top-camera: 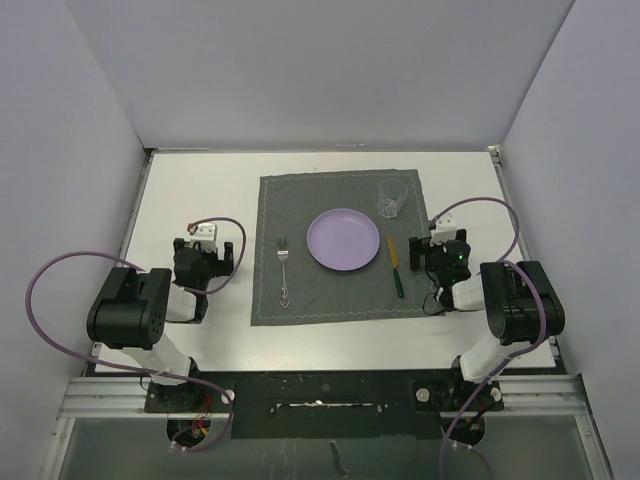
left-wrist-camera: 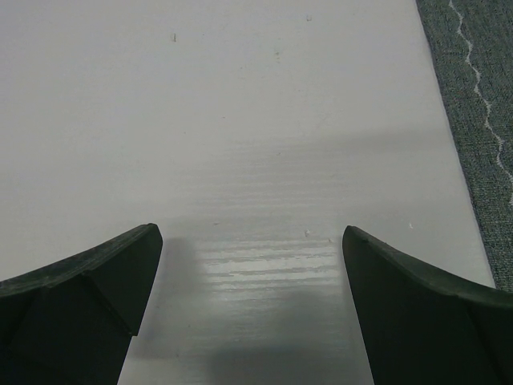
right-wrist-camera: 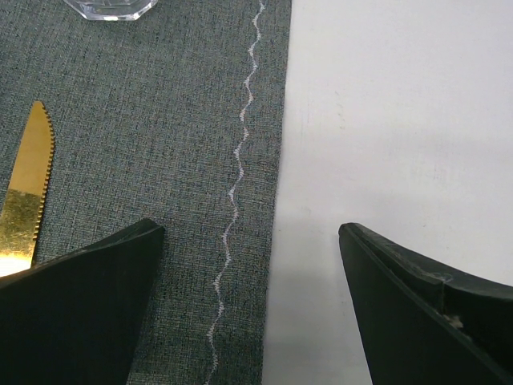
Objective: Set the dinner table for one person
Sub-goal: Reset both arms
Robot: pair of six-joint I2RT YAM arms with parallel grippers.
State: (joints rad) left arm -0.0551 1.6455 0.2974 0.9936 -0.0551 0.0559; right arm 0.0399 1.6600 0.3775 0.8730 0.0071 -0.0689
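The dinner table (top-camera: 200, 190) is seen from above as a wide white surface that fills the space between the grey walls. A dark grey stitched placemat (top-camera: 320, 300) is laid at its middle. A lilac plate (top-camera: 343, 239) is set on the cloth slightly toward 12 o'clock of the cloth's centre. From the plate, a silver fork (top-camera: 284, 272) is laid at 9 o'clock, tines toward 12. A knife (top-camera: 396, 267) with a gold blade and a green handle is laid at 3 o'clock. A clear glass (top-camera: 389, 198) is stood at 1 o'clock.

The left gripper (left-wrist-camera: 248, 241) is held over bare white tabletop, at 9 o'clock of the placemat. Its jaws are spread wide and nothing is gripped between them. Only the placemat's edge is caught at 3 o'clock of the left wrist view.

The right gripper (right-wrist-camera: 252, 233) is held at the placemat's 3 o'clock edge. Its jaws are likewise parted and empty. One finger is placed over the cloth and the other over the white table. In the right wrist view, the knife's serrated blade is seen at 9 o'clock and the base of the glass at 11 o'clock. Whether either gripper touches the surface cannot be told.
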